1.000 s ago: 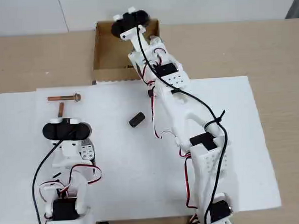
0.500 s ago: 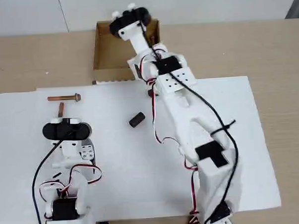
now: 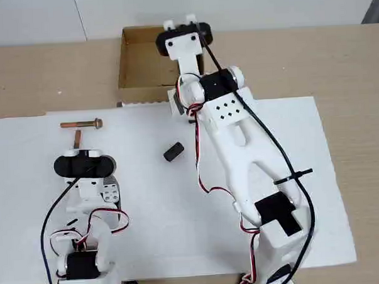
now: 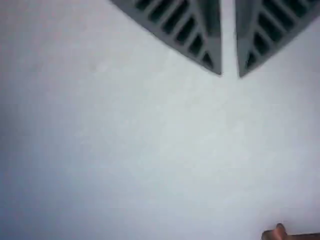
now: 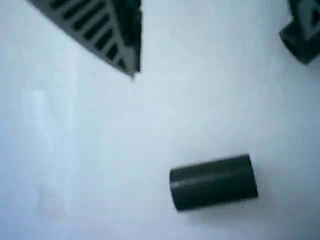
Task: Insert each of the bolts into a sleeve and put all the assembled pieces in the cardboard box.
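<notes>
Bolts, two counted: first bolt (image 3: 80, 124), copper-coloured, lying flat on the white paper sheet (image 3: 148, 213) toward its far left corner, head pointing toward the box side. The second bolt (image 3: 77, 138) lies just beside it, partly covered by the left arm's wrist, and the first bolt's head end shows at the edge of the left wrist view. Judged solid metal: stiff, heavy for its size, with a smooth shank likely to roll. Best taken across the middle of the shank, leaving the plain end free for insertion. Sleeves, two counted: first sleeve (image 3: 173, 151) (image 5: 214, 181), a short black cylinder on its side on the paper between the two arms, well apart from both bolts; the second is mostly hidden under the right arm. Judged rigid and light, and apt to roll or skid when nudged. Best pinched across its round wall so both bore ends are left open. Cardboard box (image 3: 131, 63), one, on the bare table (image 3: 349, 59) beyond the paper's far edge, with the right arm's wrist over its near right corner; contents behind the arm cannot be told. Left pincer (image 4: 230, 74): fingers pressed almost together with only a slit between, gripping nothing, above bare paper. Right pincer (image 5: 212, 57): fingers spread wide, gripping nothing, with a sleeve lying on the paper under it.
</notes>
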Action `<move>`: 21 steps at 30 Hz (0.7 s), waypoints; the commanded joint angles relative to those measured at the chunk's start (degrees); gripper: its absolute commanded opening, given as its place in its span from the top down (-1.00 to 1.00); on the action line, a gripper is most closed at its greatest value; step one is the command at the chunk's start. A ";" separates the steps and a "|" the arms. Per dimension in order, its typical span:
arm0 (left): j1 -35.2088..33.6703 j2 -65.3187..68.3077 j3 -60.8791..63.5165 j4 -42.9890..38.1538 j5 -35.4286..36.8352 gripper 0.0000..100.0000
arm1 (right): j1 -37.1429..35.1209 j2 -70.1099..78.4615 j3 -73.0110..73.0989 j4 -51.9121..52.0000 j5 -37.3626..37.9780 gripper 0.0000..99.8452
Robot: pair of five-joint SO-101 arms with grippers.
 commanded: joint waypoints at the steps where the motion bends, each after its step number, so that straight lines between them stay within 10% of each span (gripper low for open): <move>1: -0.09 -0.44 -0.22 -0.35 -0.09 0.99 | -0.22 -3.21 -2.81 1.71 -3.69 0.58; 21: -0.18 -0.44 -0.22 -0.35 -0.09 0.99 | -6.29 8.84 -2.90 6.20 -17.32 0.58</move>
